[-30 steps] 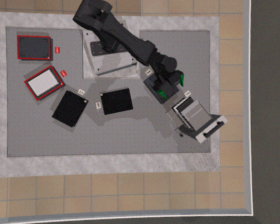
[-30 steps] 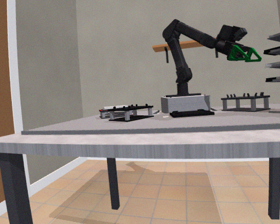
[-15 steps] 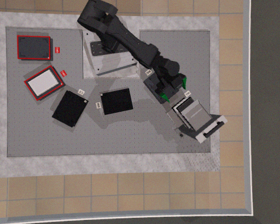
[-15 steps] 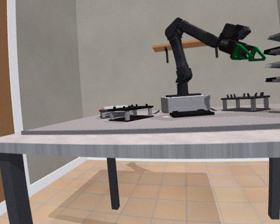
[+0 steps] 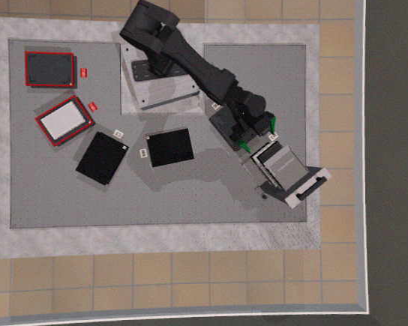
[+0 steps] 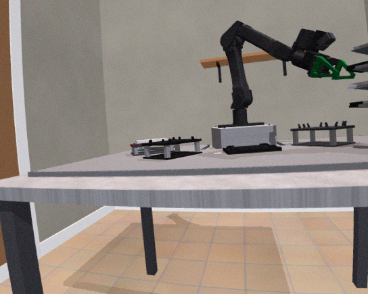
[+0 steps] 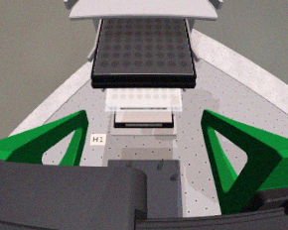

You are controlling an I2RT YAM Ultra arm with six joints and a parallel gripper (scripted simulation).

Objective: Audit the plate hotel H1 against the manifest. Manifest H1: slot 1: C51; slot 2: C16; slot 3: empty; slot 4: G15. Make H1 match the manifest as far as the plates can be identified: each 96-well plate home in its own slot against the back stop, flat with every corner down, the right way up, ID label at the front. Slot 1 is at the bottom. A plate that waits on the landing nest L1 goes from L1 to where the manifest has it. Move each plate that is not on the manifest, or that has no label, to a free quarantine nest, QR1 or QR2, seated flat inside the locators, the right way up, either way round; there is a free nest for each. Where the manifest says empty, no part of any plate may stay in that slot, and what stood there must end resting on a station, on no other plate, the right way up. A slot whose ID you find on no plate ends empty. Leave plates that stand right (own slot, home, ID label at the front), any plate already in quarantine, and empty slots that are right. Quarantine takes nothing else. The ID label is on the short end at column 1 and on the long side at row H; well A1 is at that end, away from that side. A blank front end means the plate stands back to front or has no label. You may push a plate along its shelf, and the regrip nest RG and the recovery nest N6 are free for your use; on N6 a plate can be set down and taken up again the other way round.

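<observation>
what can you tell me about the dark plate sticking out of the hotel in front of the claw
The dark plate is a flat, charcoal rectangle with a grid of small round wells across its top and a thicker black skirt around the base. It lies flat and the right way up on an upper shelf of the grey plate hotel, just under the top board, with its near end facing the open claw. No label is readable on that end. A pale, clear-looking plate sits on a lower shelf. The green fingers stand apart from it, touching nothing.
</observation>
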